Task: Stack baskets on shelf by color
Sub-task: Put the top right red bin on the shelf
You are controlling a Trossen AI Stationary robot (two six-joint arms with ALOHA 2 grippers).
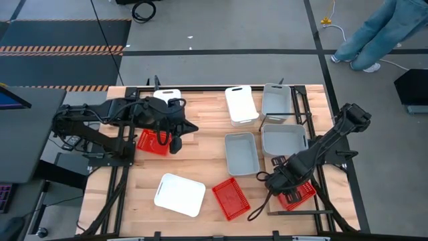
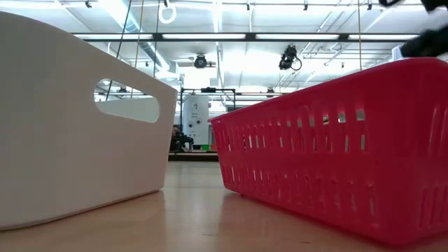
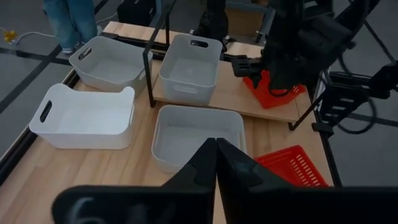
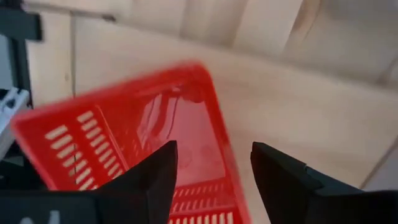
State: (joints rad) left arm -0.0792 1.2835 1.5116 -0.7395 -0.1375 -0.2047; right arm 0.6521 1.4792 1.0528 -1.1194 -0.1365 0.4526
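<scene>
My right gripper (image 1: 273, 179) (image 4: 214, 155) is open at the near end of the pale shelf (image 3: 231, 93). It hovers over a red basket (image 1: 299, 194) (image 4: 149, 130), one finger on each side of that basket's side wall; I cannot tell whether they touch it. One grey basket stands farther along the shelf, and another on the tabletop past the shelf's far end. My left gripper (image 1: 175, 142) (image 3: 216, 148) is shut and empty beside a red basket (image 1: 152, 142) at the table's left. A white basket (image 1: 167, 95) sits partly under that arm.
On the tabletop rest a white basket (image 1: 241, 104), a grey basket (image 1: 241, 152), a white basket (image 1: 179, 194) (image 2: 70, 119) and a red basket (image 1: 231, 199) (image 2: 336, 147). Black shelf posts (image 3: 149, 56) rise beside the shelf. A person (image 1: 381, 30) stands beyond the far right corner.
</scene>
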